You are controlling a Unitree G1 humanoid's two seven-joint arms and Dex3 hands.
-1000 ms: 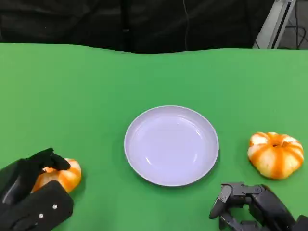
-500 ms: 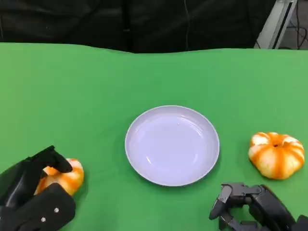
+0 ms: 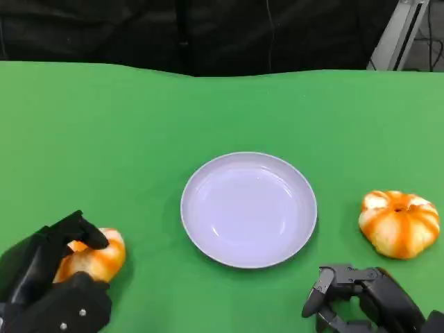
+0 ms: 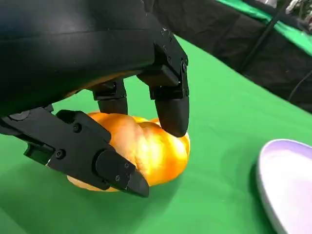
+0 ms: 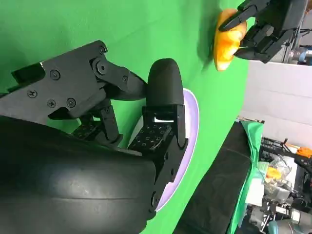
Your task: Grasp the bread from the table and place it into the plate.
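— While the left hand (image 3: 52, 267) sits at the lower left of the head view, what has it got hold of?

— Its fingers (image 4: 173, 109) are wrapped over an orange-and-white bread (image 3: 94, 255) shaped like a small pumpkin. In the left wrist view the upper fingers press on the top of the bread (image 4: 146, 151) and the thumb lies along its lower side, so the bread is pinched between them. The bread's underside looks to be touching the green table (image 3: 139, 139).

— And the right hand (image 3: 361, 298)?

— At the lower right of the head view, fingers bent inward with nothing between them. The right wrist view shows those fingers (image 5: 163, 105) curled close together, empty.

— Where is the plate (image 3: 248, 209)?

— In the middle of the head view, pale lavender, with nothing in it. It lies to the right of the held bread and apart from it; its rim (image 4: 287, 185) shows at the right edge of the left wrist view.

— Anything else on the table?

— A second bread (image 3: 399, 223) at the right of the head view, above the right hand and clear of it.
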